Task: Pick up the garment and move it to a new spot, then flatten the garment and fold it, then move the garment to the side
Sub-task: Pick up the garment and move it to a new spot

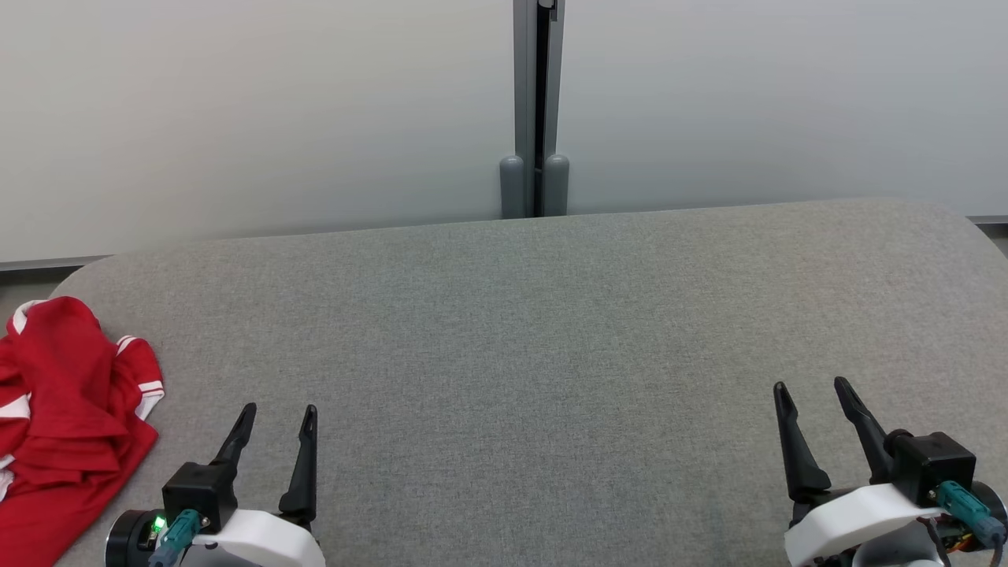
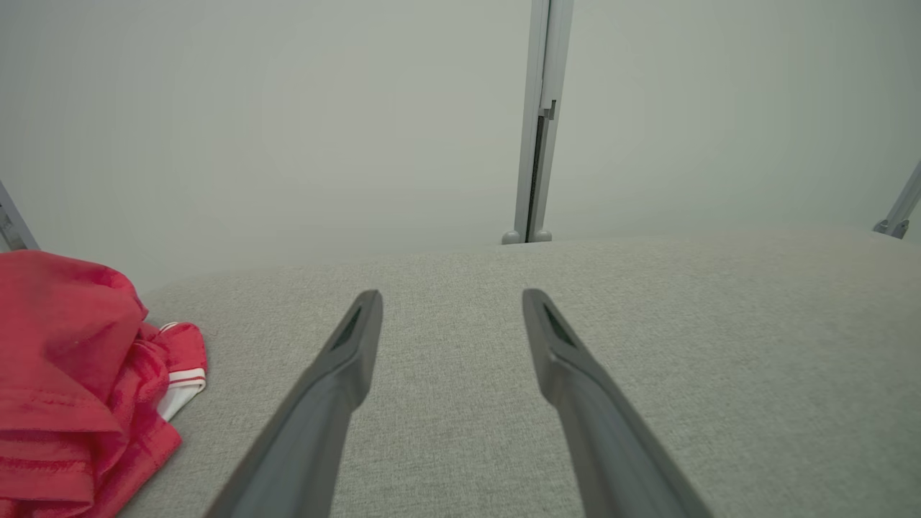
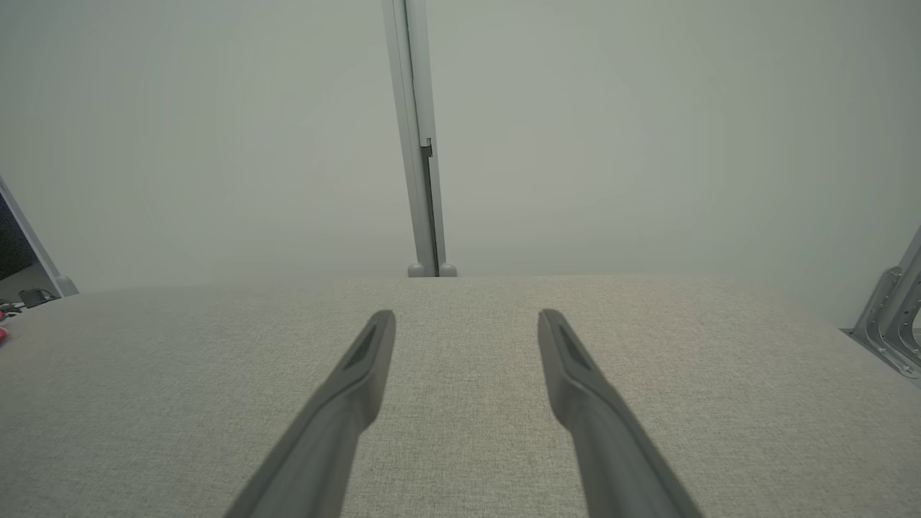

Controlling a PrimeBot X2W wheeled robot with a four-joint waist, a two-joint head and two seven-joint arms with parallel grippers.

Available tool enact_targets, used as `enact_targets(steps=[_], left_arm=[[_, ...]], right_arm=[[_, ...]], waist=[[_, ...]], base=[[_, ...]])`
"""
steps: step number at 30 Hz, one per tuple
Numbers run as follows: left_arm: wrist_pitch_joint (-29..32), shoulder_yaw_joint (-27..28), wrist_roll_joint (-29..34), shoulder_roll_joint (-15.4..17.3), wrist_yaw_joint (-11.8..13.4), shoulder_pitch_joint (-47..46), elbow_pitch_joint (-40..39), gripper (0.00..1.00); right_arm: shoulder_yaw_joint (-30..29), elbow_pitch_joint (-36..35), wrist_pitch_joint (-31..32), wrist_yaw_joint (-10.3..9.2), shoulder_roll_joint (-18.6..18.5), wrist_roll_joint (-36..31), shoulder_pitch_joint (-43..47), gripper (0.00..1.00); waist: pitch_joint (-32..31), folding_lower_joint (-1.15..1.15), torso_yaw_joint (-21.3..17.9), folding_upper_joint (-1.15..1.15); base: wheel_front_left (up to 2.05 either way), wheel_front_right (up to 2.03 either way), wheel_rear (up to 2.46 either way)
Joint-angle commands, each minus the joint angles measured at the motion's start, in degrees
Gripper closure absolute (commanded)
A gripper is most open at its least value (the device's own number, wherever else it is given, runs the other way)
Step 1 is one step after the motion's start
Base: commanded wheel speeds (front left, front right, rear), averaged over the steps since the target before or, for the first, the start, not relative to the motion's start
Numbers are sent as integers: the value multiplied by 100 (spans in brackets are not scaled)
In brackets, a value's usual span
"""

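Head view. Found the left claw (image 1: 280, 409) nearest, at the lower left, low over the grey cloth-covered table (image 1: 512, 354). Wrist sat at the bottom edge, both dark fingers pointing up the view, spread wide and gripping nothing. Found the right claw (image 1: 810, 384) at the lower right in a like pose, fingers leaning slightly leftward, parted just as wide, likewise empty. Spotted the garment (image 1: 71, 409), red with white trim, crumpled in a heap at the table's left edge, near the left claw's wrist yet apart from its fingers. Noted a pale wall (image 1: 236, 118) behind the table, split by a grey upright post (image 1: 535, 110).

Left wrist view. Looked along the left claw (image 2: 452, 295), two fingers rising from the bottom edge and splaying above bare table (image 2: 719, 345), clasping nothing. Caught the garment (image 2: 72, 374) bunched at the lower left, off to the side of the nearer finger, not touching it. Saw the post (image 2: 540, 122) beyond the far table edge.

Right wrist view. Looked along the right claw (image 3: 466, 315), fingers splayed wide over bare table (image 3: 144, 374), holding nothing. Saw the post (image 3: 417, 144) straight ahead and a metal bracket (image 3: 892, 316) at the right edge.
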Motion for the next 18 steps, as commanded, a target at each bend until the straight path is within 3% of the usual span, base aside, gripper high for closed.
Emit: enact_targets(steps=[1,10,18], left_arm=[[0,24,-6,14,-2,-71,21,0],[0,26,-82,17,-4,-138,168,0],[0,69,-141,10,51,-255,146,0]], right_arm=[[-21,18,1,2,-1,10,52,0],[-41,-4,25,2,19,-5,56,0],[19,-145,65,1,-7,-2,31,0]], waist=[[-3,0,0,0],[-28,0,75,0],[18,0,541,0]], base=[[0,0,0],[0,0,0],[0,0,0]])
